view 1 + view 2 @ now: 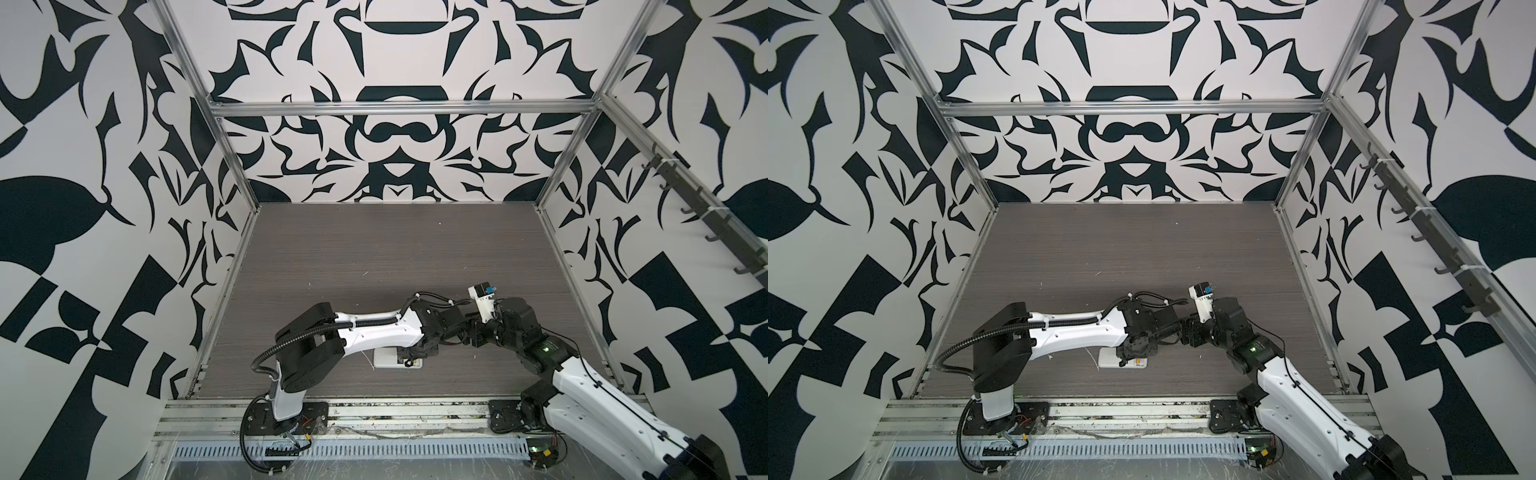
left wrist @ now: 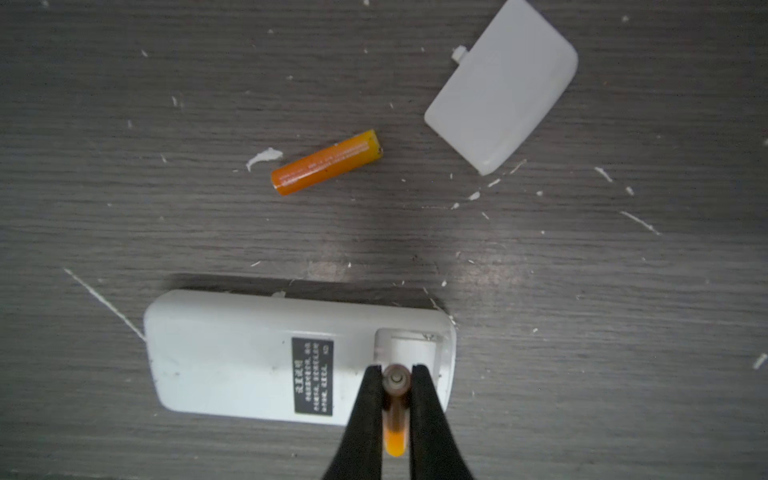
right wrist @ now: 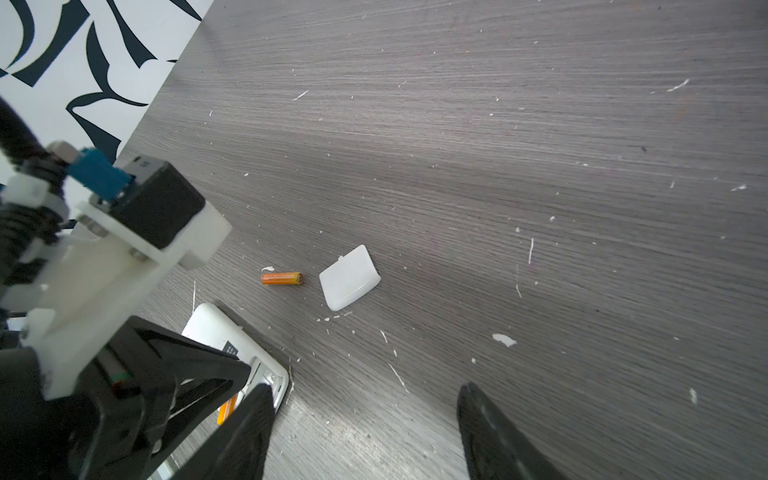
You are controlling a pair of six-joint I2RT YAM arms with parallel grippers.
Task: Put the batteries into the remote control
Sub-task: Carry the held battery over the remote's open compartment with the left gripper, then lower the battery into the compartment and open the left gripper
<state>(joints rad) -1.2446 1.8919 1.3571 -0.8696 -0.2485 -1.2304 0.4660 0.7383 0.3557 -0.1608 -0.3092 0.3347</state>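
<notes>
The remote control (image 2: 232, 357) lies on its face, white back and dark label up, with its battery bay (image 2: 409, 345) uncovered at one end. My left gripper (image 2: 397, 372) is shut on one orange battery (image 2: 395, 440), held end-on right over that bay. A second battery (image 2: 326, 162) lies loose on the table a short way beyond the remote, also seen from the right wrist (image 3: 282, 278). My right gripper (image 3: 366, 390) stands open over bare table beside the remote's bay end (image 3: 274, 380), holding nothing. In both top views the left arm covers part of the remote (image 1: 386, 359) (image 1: 1108, 359).
The white battery cover (image 2: 503, 87) (image 3: 349, 278) lies detached on the dark wood table next to the loose battery. White flecks (image 3: 505, 340) are scattered over the table. The two wrists are close together near the table's front. Patterned walls enclose three sides.
</notes>
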